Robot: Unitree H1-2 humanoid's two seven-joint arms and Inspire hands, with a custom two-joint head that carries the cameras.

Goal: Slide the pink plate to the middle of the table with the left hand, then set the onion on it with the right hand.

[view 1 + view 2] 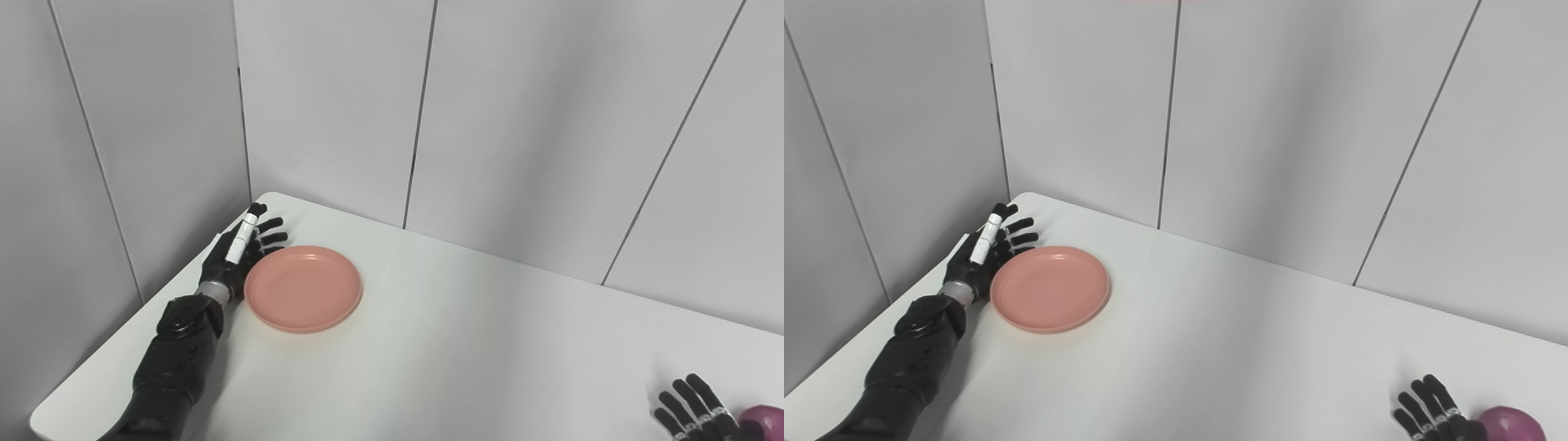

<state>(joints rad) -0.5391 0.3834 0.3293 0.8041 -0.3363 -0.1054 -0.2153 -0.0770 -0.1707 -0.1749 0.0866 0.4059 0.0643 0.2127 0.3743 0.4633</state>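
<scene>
The pink plate (304,288) lies flat near the table's far left corner, with nothing on it. My left hand (240,251) rests open right beside the plate's left rim, fingers spread and pointing toward the corner; whether it touches the rim I cannot tell. At the bottom right, my right hand (1434,415) shows only its fingers, which are spread apart. The purple onion (1511,424) sits on the table just to the right of those fingers, cut off by the picture's lower edge.
The white table (478,343) is closed in by grey panel walls (520,122) at the back and left. Its rounded far corner is just beyond my left hand, and the left edge runs to the left of my forearm.
</scene>
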